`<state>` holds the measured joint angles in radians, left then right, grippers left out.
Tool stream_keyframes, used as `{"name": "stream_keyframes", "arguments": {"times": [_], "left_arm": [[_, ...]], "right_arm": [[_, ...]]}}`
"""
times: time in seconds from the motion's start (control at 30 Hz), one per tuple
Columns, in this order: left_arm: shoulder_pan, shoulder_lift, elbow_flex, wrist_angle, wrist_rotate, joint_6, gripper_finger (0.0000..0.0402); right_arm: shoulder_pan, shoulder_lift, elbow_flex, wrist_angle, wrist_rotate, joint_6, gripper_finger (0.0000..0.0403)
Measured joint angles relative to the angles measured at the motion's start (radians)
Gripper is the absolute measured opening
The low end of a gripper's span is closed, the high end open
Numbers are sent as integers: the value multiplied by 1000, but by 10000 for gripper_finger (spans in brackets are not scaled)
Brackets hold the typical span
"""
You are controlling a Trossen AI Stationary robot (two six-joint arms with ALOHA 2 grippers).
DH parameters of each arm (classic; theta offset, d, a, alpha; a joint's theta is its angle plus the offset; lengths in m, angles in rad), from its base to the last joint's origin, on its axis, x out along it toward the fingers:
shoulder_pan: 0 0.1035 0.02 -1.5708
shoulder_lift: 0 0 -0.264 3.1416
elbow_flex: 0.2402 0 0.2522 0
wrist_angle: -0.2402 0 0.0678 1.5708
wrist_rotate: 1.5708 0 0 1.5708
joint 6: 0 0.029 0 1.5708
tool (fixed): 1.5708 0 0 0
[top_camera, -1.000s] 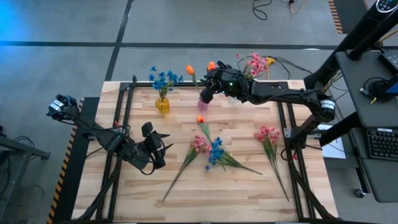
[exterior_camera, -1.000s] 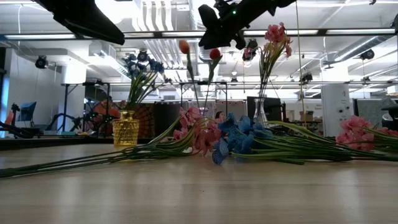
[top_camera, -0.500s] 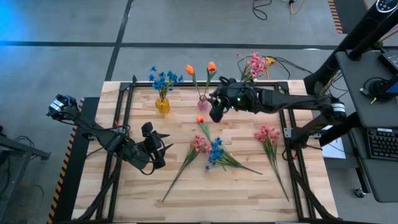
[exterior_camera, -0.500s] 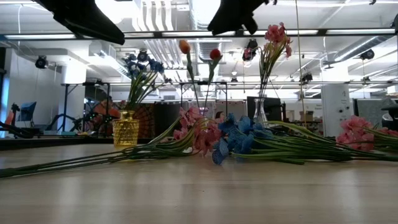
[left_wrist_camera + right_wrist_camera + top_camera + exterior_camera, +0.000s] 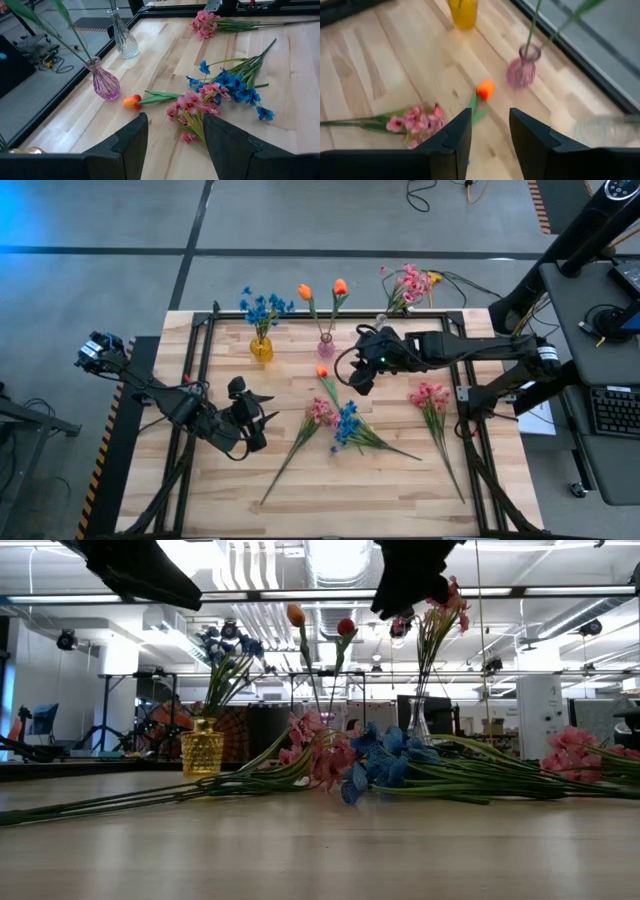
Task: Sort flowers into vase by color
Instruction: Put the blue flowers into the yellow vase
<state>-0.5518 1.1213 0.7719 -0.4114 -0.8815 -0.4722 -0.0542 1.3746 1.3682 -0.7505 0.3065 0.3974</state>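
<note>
Left gripper [image 5: 250, 418] parked high over the near-left counter [image 5: 400, 480], fingers [image 5: 131, 137] apart, nothing between them.

Far left: yellow vase [image 5: 261, 348] with blue flowers [image 5: 265, 307] standing in it. Right of that, pink vase [image 5: 326, 345] at the far edge holding two orange tulips [image 5: 305, 292]. Farther right, clear vase [image 5: 122, 40] carrying a pink spray [image 5: 410, 281].

Loose orange tulip [image 5: 322, 371] flat on the counter just near-side of the pink vase, stem running toward the pile. Centre pile: pink blossom stem [image 5: 320, 411] and blue stem [image 5: 347, 423] lying together, blooms touching, stems fanned out toward the near side.

Right gripper [image 5: 362, 376] hanging above the counter centre, just right of the loose tulip, clear of it. Fingers [image 5: 451, 142] apart, empty; tulip visible on the counter beyond them in the right wrist view.

Far right on the counter: another pink stem [image 5: 430, 396] lying alone, well apart from the centre pile.
</note>
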Motion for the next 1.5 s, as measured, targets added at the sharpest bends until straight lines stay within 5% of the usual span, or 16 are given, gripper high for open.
{"name": "stream_keyframes", "arguments": {"times": [0.3, 0.5, 0.7, 1.1, 1.5], "left_arm": [[0, -7, 62, -177, 22, -201, 173], [-1, 8, 101, -282, 161, -308, 173], [-1, 16, 98, -315, 187, -308, 173], [-14, 17, 79, -340, 333, -340, 173], [-28, 19, 77, -329, 289, -345, 173]], "right_arm": [[37, 0, 0, -209, -4, 131, 168], [73, 0, -8, -292, -165, 181, 186], [146, 1, -56, -295, -294, 174, 188], [373, 63, -169, -272, -187, 189, 193], [445, 90, -362, 19, -175, 242, 245]]}}
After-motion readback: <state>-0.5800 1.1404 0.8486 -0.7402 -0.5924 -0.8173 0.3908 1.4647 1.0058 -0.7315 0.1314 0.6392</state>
